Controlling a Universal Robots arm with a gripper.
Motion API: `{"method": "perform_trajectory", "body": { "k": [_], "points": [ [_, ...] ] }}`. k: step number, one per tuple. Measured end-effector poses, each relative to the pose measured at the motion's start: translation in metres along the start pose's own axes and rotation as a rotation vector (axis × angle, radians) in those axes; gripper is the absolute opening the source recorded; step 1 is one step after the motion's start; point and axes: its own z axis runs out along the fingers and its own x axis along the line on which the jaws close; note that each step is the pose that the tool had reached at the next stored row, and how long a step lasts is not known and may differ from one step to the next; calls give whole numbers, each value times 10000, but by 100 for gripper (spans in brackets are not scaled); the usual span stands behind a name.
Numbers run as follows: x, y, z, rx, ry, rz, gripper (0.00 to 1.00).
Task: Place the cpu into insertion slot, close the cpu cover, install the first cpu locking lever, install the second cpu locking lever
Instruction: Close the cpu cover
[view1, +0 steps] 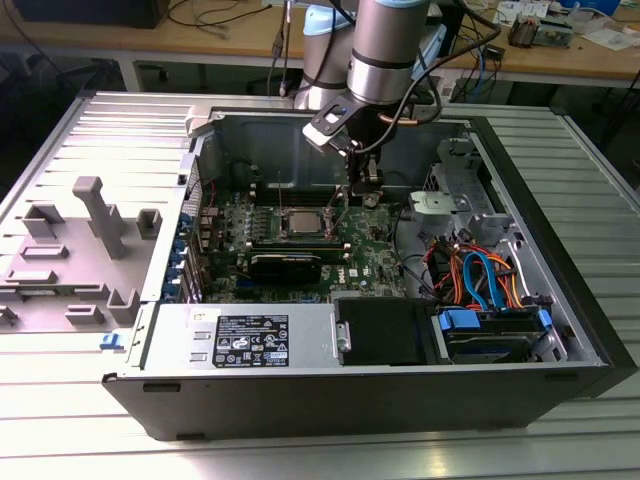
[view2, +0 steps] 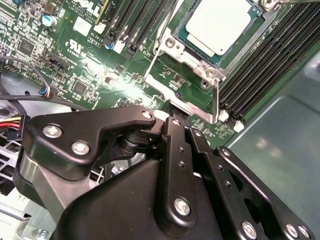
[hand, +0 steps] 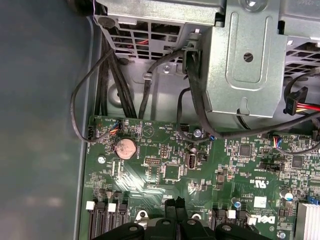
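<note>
The cpu (view2: 222, 25), a flat silver-grey square, lies in the insertion slot (view2: 207, 75) on the green motherboard; the exterior view shows it too (view1: 303, 222). The silvery cpu cover (view2: 196, 56) stands open on the gripper's side of the socket. One thin wire locking lever (view2: 159, 42) runs along one side of the socket, and another (view2: 217, 100) stands upright at the side away from the fingers. My gripper (view2: 175, 112) is shut with nothing visibly held, its tips just off the open cover. In the exterior view the gripper (view1: 366, 195) hangs to the right of the socket. The closed fingertips (hand: 175, 201) appear in the first wrist view.
Long black memory slots (view2: 265, 65) flank the socket. A black graphics card (view1: 285, 265) lies in front of it, a power supply (view1: 240, 340) nearer still. A drive cage (hand: 245, 60) and loose cables (view1: 480, 280) crowd the exterior view's right. Grey fixtures (view1: 90, 230) stand outside the case.
</note>
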Motion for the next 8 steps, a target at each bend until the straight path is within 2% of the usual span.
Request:
{"method": "perform_trajectory", "body": {
  "k": [8],
  "points": [
    [3, -27, 1, 0, 1, 0, 11]
  ]
}}
